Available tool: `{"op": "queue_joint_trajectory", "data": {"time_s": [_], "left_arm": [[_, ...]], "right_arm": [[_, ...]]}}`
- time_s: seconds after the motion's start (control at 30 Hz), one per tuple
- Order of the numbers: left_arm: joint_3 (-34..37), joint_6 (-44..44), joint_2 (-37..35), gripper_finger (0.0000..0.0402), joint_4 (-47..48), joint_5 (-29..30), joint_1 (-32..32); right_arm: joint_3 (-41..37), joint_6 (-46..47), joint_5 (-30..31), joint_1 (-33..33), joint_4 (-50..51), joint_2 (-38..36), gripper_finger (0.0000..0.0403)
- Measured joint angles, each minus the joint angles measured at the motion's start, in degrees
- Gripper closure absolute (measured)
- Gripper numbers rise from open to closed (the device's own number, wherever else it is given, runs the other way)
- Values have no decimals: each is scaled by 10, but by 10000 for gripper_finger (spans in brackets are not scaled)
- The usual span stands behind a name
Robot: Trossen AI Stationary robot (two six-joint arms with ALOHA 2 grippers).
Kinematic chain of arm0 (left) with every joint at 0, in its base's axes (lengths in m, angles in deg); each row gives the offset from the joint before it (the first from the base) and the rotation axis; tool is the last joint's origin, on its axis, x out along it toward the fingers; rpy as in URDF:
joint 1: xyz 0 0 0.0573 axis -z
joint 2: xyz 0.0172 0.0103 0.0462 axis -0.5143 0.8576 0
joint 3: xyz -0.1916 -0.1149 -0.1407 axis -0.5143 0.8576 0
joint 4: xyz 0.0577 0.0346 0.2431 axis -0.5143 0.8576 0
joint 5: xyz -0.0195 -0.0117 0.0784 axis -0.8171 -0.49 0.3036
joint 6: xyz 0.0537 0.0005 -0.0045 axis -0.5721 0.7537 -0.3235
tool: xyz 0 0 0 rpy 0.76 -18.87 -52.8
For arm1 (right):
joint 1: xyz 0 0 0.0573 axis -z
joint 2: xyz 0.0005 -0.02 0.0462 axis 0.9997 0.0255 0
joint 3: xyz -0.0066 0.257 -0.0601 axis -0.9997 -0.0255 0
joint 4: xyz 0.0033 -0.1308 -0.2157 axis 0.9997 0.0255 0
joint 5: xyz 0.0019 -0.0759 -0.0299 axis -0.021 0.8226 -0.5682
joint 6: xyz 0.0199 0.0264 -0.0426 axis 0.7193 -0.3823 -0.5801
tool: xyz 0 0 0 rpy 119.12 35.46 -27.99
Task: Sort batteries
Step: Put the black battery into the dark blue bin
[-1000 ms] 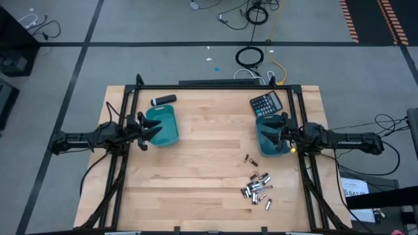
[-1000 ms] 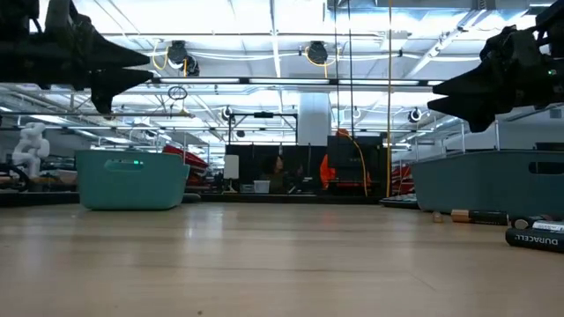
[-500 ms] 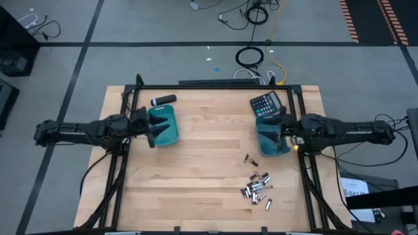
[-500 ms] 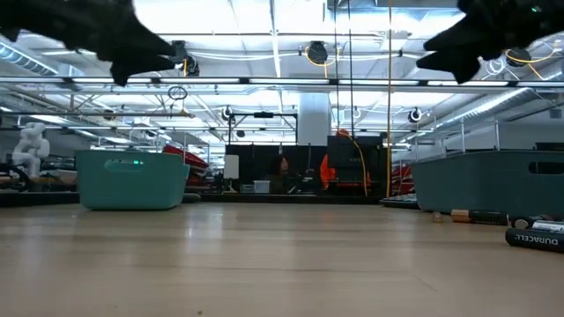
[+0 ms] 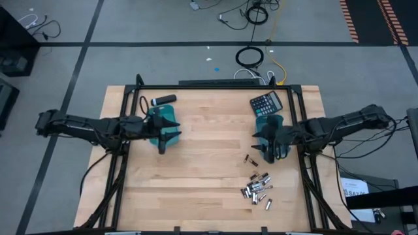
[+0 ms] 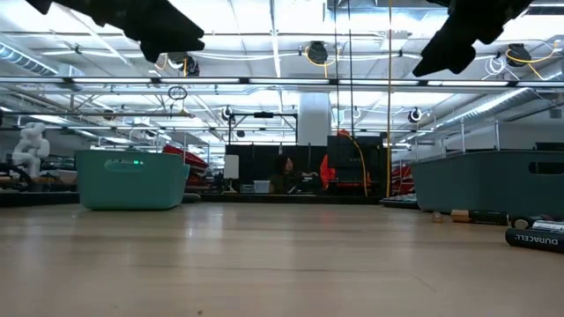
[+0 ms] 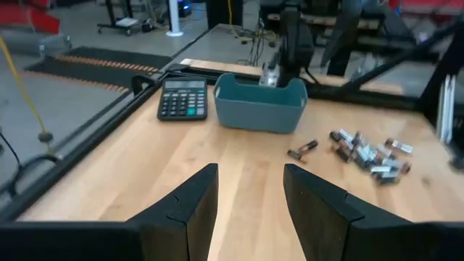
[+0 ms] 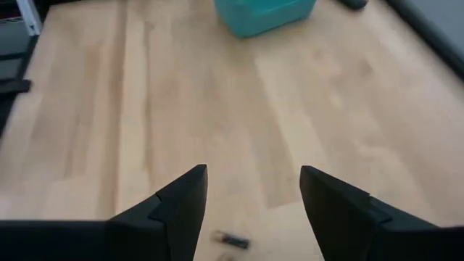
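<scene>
Two grippers hang open and empty; the right gripper (image 5: 264,146) is far nearer the batteries (image 5: 257,188) than the left gripper (image 5: 164,138).

Wooden table (image 5: 209,189): two teal bins (image 5: 171,116), calculator (image 5: 266,102), black cylinder (image 5: 163,100), batteries (image 5: 257,188).

On the wooden worktop (image 5: 209,170) we see a dark calculator (image 5: 266,103) at the far right, just beside a teal bin (image 5: 264,124). A second teal bin (image 5: 168,114) sits on the left, with a black cylinder with a white tip (image 5: 163,100) lying behind it. Coiled cables (image 5: 249,56) rest on the grey floor beyond.
</scene>
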Motion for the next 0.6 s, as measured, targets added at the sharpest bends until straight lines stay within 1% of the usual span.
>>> {"op": "queue_joint_trajectory", "data": {"time_s": [0.1, 0.23, 0.27, 0.37, 0.43, 0.6], "left_arm": [[0, -22, 12, 233, -12, -1, 4], [0, 35, 44, 233, -19, -2, 5], [0, 48, 53, 233, -26, -11, 6], [0, 77, 83, 233, -42, -18, 26], [0, 76, 103, 233, -51, 13, 48], [0, 35, 136, 233, -98, 129, 93]], "right_arm": [[1, 39, -1, -23, 1, 18, 190], [1, 79, -1, -40, 10, 51, 190], [1, 89, -2, -46, 9, 58, 190], [1, 128, -15, -64, 7, 87, 190], [1, 154, -17, -79, 10, 112, 190], [1, 207, -44, -109, 46, 167, 190]]}}
